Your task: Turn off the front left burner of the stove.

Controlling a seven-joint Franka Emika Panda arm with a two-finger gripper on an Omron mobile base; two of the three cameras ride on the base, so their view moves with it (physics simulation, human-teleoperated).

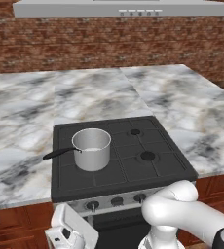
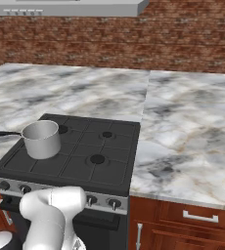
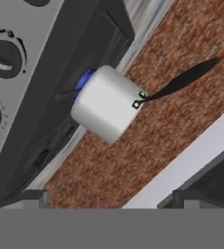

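The black stove (image 1: 133, 169) (image 2: 80, 168) is set into the marble counter. A steel pot (image 1: 92, 148) (image 2: 41, 139) (image 3: 106, 104) with a black handle covers its front left burner, and a blue flame (image 3: 84, 79) shows under the pot in the hand view. Small dark knobs (image 1: 92, 205) (image 2: 91, 199) (image 3: 4, 58) line the silver control strip (image 1: 104, 200) (image 3: 16, 97). My white hand (image 1: 71, 232) hangs low in front of the strip's left end. My gripper (image 3: 111, 202) is open with nothing between its fingers, a short way off the knobs.
Marble counter (image 1: 21, 116) (image 2: 188, 132) surrounds the stove on every side but the front. A grey range hood (image 1: 109, 7) (image 2: 65, 6) hangs against the brick wall. Wooden drawers (image 2: 197, 215) with handles flank the oven front below.
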